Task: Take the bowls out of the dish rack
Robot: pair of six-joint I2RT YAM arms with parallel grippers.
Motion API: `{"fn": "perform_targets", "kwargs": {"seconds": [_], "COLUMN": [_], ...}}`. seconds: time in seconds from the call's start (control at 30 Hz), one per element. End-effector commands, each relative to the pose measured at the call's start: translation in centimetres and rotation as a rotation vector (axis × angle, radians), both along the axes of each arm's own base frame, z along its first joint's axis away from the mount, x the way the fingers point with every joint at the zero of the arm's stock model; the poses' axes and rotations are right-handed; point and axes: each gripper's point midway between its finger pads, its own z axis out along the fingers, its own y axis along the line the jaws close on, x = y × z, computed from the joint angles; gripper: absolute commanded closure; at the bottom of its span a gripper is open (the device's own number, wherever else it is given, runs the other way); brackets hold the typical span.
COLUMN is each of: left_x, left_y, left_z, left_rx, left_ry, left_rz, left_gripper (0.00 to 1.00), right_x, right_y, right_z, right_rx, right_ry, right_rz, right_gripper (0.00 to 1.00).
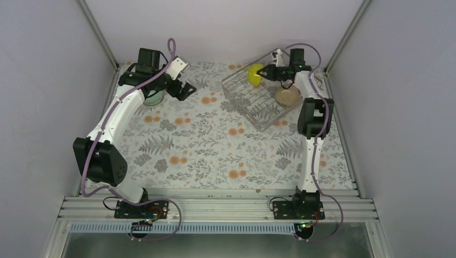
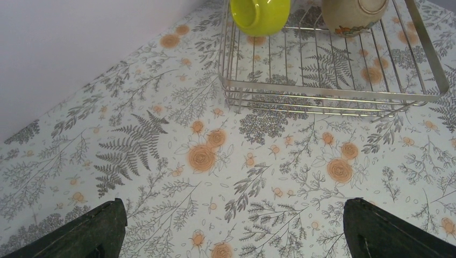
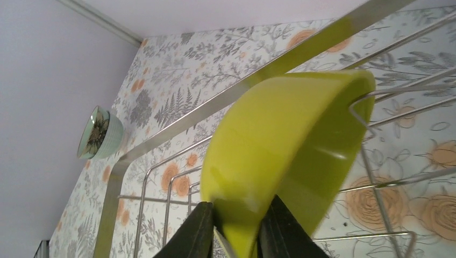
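right end effector (image 3: 236,228): clamped on rim of yellow-green bowl (image 3: 290,140), bowl tipped on edge at far end of dish rack (image 1: 253,102) | beige bowl (image 1: 287,95): in rack beside it | left end effector (image 2: 234,231): wide open over floral surface (image 2: 161,161) | mint green bowl (image 1: 154,99): on surface near left end effector

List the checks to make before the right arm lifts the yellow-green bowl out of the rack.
1. Grip: right end effector shut on the yellow-green bowl rim: ok.
2. Bowl free of dish rack wires: cannot tell; a wire runs at its edge.
3. Gap to the cream bowl: ok.
4. Other arm: left end effector open, outside the rack: ok.
5. Earlier unload: mint bowl out of the rack, on the table: ok.
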Motion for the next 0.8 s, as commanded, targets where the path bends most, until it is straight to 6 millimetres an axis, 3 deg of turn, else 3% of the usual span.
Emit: {"fn": "perform_targets", "kwargs": {"seconds": [0.0,0.1,0.3,0.6,0.77], "left_x": [-0.1,-0.1,-0.1,-0.1,-0.1], "left_y": [-0.3,-0.4,-0.3,-0.5,-0.2], "left_z": [0.8,0.8,0.8,0.8,1.3], "left_rx": [-0.011,-0.011,-0.011,-0.015,-0.004], "left_ry": [-0.031,-0.033,-0.033,-0.029,-0.049], "left_rz": [-0.019,-0.019,-0.019,-0.028,-0.013], "left_gripper": [0.0,0.0,0.0,0.0,0.0], "right_x": [0.2,-0.1,-0.8,-3.2,-5.1], "right_y": [1.2,1.6,2.1,2.7,4.4], "right_z": [-1.6,-1.2,0.4,8.4,12.5], "right_rx": [-0.019,-0.013,0.005,0.008,-0.07], "right_ry": [-0.001,-0.01,-0.023,-0.137,-0.218], "right_rz": [0.015,0.024,0.048,0.087,0.131], "right_gripper": [0.87,0.96,0.97,0.97,0.97]}}
